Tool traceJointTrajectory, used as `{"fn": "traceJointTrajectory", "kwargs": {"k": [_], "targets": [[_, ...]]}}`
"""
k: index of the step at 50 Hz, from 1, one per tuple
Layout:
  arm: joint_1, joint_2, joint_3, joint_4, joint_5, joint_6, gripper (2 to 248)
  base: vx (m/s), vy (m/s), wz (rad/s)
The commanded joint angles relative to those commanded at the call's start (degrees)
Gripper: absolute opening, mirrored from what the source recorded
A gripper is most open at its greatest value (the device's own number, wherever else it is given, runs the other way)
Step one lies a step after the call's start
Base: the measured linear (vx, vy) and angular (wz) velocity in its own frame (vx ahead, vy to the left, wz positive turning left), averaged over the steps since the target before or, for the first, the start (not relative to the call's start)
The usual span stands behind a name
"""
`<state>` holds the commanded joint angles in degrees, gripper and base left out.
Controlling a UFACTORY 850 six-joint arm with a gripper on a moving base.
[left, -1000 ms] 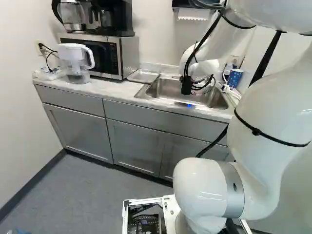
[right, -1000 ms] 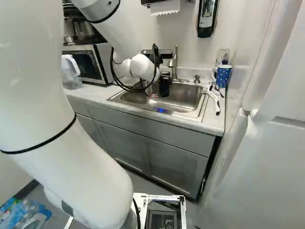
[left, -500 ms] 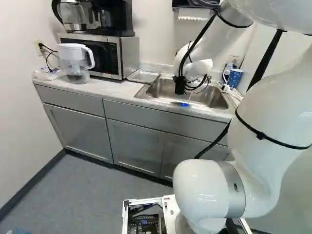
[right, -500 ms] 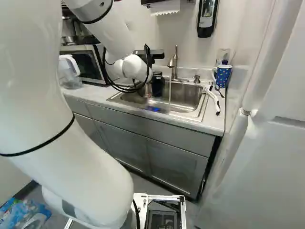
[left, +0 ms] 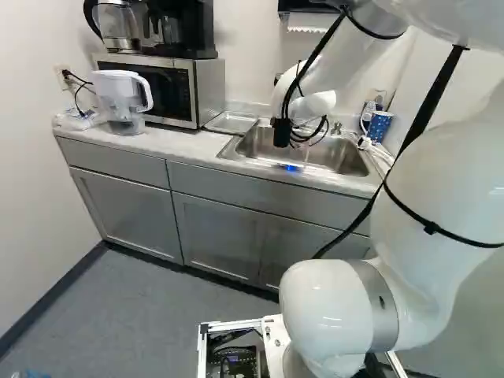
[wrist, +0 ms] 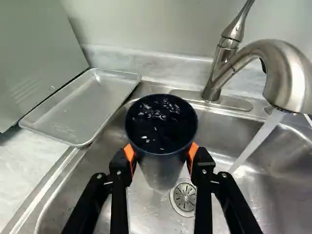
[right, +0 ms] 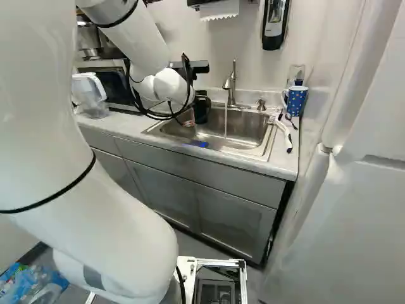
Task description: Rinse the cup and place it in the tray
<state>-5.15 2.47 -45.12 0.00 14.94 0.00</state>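
In the right base view my gripper [right: 201,109] hangs over the near-left part of the sink [right: 256,151], largely masked by the wrist. The wrist view shows the gripper [wrist: 161,158] shut on a dark blue cup [wrist: 162,168], an orange pad against each side. The cup's mouth faces the camera, with wet drops inside; it is above the sink basin, close to the drain. Water runs from the faucet [wrist: 287,73] beside the cup, not into it. A shallow metal tray [wrist: 80,109] lies on the counter beside the sink, its inside bare.
A microwave [left: 169,87] with a coffee maker on top stands beyond the tray. Farther along the counter is a water pitcher [left: 122,98]. A blue dotted mug [right: 296,100] and a white-handled brush [right: 283,134] lie at the sink's other side. A soap dispenser [right: 275,22] hangs on the wall.
The arm has carried the gripped cup left across the sink, away from the faucet and toward the tray side. The falling water has come into sight in the right base view. The base has stayed put.
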Motion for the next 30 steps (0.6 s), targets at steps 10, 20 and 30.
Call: {"fn": "traceJointTrajectory", "kwargs": {"k": [10,20,30], "targets": [[0.69,0.29,-1.01,0.0,0.0,0.0,122,0.0,0.0,0.0],[1.36,0.5,-2.07,0.0,0.0,0.0,122,0.0,0.0,0.0],[2.02,0.64,-3.21,0.0,0.0,0.0,122,0.0,0.0,0.0]]}}
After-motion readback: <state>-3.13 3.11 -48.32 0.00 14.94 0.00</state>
